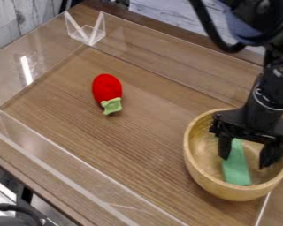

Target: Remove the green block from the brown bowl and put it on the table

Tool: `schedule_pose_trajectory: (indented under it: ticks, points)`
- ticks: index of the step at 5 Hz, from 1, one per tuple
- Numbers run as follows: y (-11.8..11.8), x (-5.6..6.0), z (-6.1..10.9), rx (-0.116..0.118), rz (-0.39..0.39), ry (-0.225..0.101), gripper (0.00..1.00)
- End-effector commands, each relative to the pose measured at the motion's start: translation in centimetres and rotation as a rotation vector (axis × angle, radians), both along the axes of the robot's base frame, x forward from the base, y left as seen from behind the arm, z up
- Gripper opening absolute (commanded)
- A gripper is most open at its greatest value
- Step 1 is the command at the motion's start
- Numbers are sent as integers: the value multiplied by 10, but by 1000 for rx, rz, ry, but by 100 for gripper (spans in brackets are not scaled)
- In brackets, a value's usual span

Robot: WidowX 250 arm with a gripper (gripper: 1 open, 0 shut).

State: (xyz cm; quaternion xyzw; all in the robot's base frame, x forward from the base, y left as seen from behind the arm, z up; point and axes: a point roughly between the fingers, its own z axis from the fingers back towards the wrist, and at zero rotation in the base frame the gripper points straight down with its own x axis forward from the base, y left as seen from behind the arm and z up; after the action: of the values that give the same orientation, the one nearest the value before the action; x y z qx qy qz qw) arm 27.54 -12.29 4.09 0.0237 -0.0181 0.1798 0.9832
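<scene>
The brown bowl (201,166) sits at the right front of the table (120,150). Inside it lies the green block (235,168), a flat bar running front to back. My gripper (247,152) points straight down into the bowl and stands open. One black finger (225,146) is left of the block and the other is right of it, so the block lies between them. Whether the fingers touch the block is hard to tell. The arm hides the block's far end.
A red strawberry-like toy (106,91) with green leaves lies left of the bowl. Low clear acrylic walls (61,181) edge the table, with a clear folded piece (85,29) at the far left corner. The bowl sits close to the right wall.
</scene>
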Motion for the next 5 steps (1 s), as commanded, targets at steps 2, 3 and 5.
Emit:
schedule_pose_trajectory:
  ticks: [2,3,5]
  points:
    - [8,-4,-12,-25,134,-9,100]
    - [-5,-1,-14,-32,148,-11,100]
    - [-8,0,-19,-43,236,-16,100]
